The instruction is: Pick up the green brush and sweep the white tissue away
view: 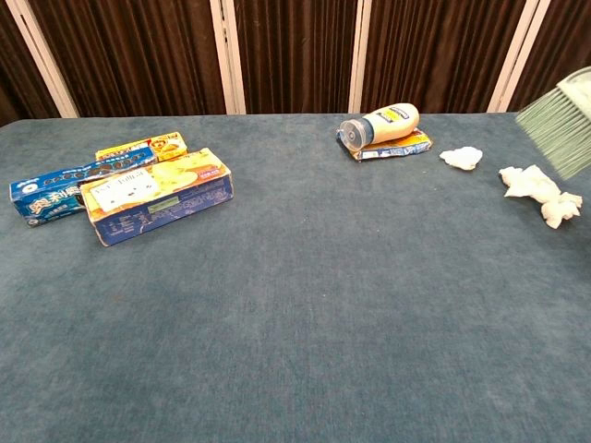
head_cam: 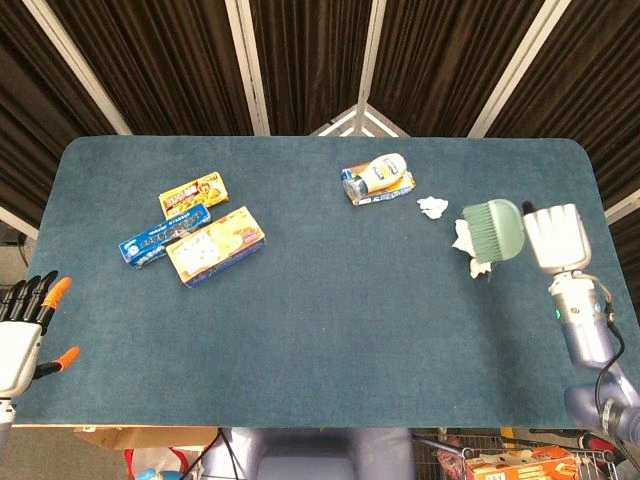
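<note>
At the far left edge of the head view, the left hand point(head_cam: 22, 325) sits off the near corner of the table point(head_cam: 320, 340), holding nothing, its dark fingers with orange tips spread apart. Well to that hand's right and farther back lie three boxes: a dark blue cookie box point(head_cam: 150, 240), a small yellow box point(head_cam: 193, 194) just behind it, and a larger yellow-and-blue box point(head_cam: 216, 245) touching the cookie box. Farther right, near the back edge, a squeeze bottle point(head_cam: 376, 172) lies on its side atop a flat packet point(view: 392, 146). Between the bottle and the right hand sit two pieces of white tissue: a small wad point(head_cam: 433, 207) and a larger crumpled piece point(head_cam: 468, 244). The green brush point(head_cam: 493, 229) hovers raised just left of the right hand point(head_cam: 555, 236), which grips its handle; the bristles face left, partly over the larger tissue.
</note>
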`<action>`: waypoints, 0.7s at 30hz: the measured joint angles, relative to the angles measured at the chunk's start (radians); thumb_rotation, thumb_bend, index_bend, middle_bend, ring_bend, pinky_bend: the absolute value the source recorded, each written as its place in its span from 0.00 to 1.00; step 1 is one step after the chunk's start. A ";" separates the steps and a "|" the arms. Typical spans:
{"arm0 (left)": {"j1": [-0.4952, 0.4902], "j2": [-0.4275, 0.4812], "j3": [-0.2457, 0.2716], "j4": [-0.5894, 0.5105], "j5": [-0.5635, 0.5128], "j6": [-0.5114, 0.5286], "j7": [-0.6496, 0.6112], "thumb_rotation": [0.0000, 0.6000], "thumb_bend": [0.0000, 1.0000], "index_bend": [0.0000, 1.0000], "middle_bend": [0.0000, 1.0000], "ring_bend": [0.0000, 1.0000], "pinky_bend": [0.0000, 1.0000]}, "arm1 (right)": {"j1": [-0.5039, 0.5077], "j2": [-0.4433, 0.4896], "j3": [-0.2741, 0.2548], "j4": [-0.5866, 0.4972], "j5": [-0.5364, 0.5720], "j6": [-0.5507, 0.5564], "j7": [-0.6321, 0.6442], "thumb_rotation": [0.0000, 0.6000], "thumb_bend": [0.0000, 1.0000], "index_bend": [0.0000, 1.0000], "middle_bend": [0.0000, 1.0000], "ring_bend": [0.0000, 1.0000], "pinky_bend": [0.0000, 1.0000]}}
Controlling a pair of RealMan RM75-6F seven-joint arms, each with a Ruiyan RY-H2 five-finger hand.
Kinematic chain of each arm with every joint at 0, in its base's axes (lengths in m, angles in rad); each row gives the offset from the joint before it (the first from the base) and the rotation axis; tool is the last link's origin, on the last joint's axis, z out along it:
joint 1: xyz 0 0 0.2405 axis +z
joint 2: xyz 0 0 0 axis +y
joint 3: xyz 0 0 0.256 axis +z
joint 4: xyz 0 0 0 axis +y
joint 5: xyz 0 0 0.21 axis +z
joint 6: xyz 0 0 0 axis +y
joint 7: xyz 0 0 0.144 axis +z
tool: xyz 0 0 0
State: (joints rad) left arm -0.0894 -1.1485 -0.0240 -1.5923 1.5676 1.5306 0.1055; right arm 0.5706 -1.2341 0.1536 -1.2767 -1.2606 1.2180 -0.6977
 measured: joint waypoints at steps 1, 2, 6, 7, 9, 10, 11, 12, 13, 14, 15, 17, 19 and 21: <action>0.000 -0.001 -0.001 0.001 -0.002 -0.001 0.000 1.00 0.09 0.00 0.00 0.00 0.00 | -0.012 0.005 -0.008 -0.037 -0.010 0.012 0.009 1.00 0.52 0.83 1.00 1.00 0.95; -0.001 -0.001 -0.001 0.002 -0.005 -0.003 0.001 1.00 0.09 0.00 0.00 0.00 0.00 | -0.020 0.006 -0.013 -0.066 -0.015 0.019 0.015 1.00 0.52 0.83 1.00 1.00 0.95; -0.001 -0.002 -0.001 -0.001 -0.006 -0.004 0.002 1.00 0.09 0.00 0.00 0.00 0.00 | -0.058 -0.003 -0.042 -0.188 -0.030 0.047 0.033 1.00 0.52 0.83 1.00 1.00 0.95; -0.001 -0.002 -0.001 -0.001 -0.004 -0.004 0.003 1.00 0.09 0.00 0.00 0.00 0.00 | -0.068 -0.013 -0.053 -0.221 -0.035 0.054 0.034 1.00 0.52 0.83 1.00 1.00 0.95; -0.001 -0.002 0.000 -0.002 -0.003 -0.005 0.004 1.00 0.09 0.00 0.00 0.00 0.00 | -0.081 -0.035 -0.070 -0.262 -0.044 0.061 0.034 1.00 0.52 0.83 1.00 1.00 0.95; -0.002 -0.002 0.000 -0.002 -0.004 -0.007 0.004 1.00 0.09 0.00 0.00 0.00 0.00 | -0.088 -0.055 -0.080 -0.285 -0.048 0.065 0.031 1.00 0.52 0.83 1.00 1.00 0.95; -0.002 -0.001 0.000 -0.003 -0.005 -0.008 0.004 1.00 0.09 0.00 0.00 0.00 0.00 | -0.093 -0.071 -0.086 -0.299 -0.051 0.067 0.027 1.00 0.52 0.83 1.00 1.00 0.95; -0.002 -0.001 0.000 -0.004 -0.006 -0.009 0.003 1.00 0.09 0.00 0.00 0.00 0.00 | -0.096 -0.088 -0.092 -0.312 -0.054 0.069 0.023 1.00 0.52 0.83 1.00 1.00 0.95; -0.002 0.000 0.000 -0.006 -0.007 -0.009 0.002 1.00 0.09 0.00 0.00 0.00 0.00 | -0.100 -0.112 -0.098 -0.325 -0.057 0.071 0.016 1.00 0.52 0.83 1.00 1.00 0.95; -0.002 0.001 0.000 -0.007 -0.007 -0.009 0.002 1.00 0.09 0.00 0.00 0.00 0.00 | -0.101 -0.130 -0.102 -0.332 -0.059 0.072 0.010 1.00 0.52 0.82 1.00 1.00 0.95; -0.002 0.001 0.000 -0.007 -0.007 -0.009 0.002 1.00 0.09 0.00 0.00 0.00 0.00 | -0.103 -0.148 -0.105 -0.337 -0.061 0.073 0.003 1.00 0.52 0.80 1.00 1.00 0.95; -0.001 0.002 0.001 -0.008 -0.007 -0.009 0.000 1.00 0.09 0.00 0.00 0.00 0.00 | -0.105 -0.187 -0.110 -0.345 -0.063 0.073 -0.012 1.00 0.52 0.69 1.00 1.00 0.95; -0.001 0.004 0.001 -0.009 -0.009 -0.010 -0.002 1.00 0.09 0.00 0.00 0.00 0.00 | -0.106 -0.225 -0.112 -0.346 -0.059 0.072 -0.031 1.00 0.51 0.53 1.00 1.00 0.95; 0.000 0.007 0.001 -0.010 -0.012 -0.011 -0.006 1.00 0.09 0.00 0.00 0.00 0.00 | -0.108 -0.248 -0.113 -0.344 -0.052 0.072 -0.056 1.00 0.48 0.34 1.00 1.00 0.95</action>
State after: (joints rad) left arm -0.0892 -1.1417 -0.0233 -1.6025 1.5555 1.5199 0.0998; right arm 0.4628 -1.4825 0.0404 -1.6203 -1.3125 1.2895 -0.7541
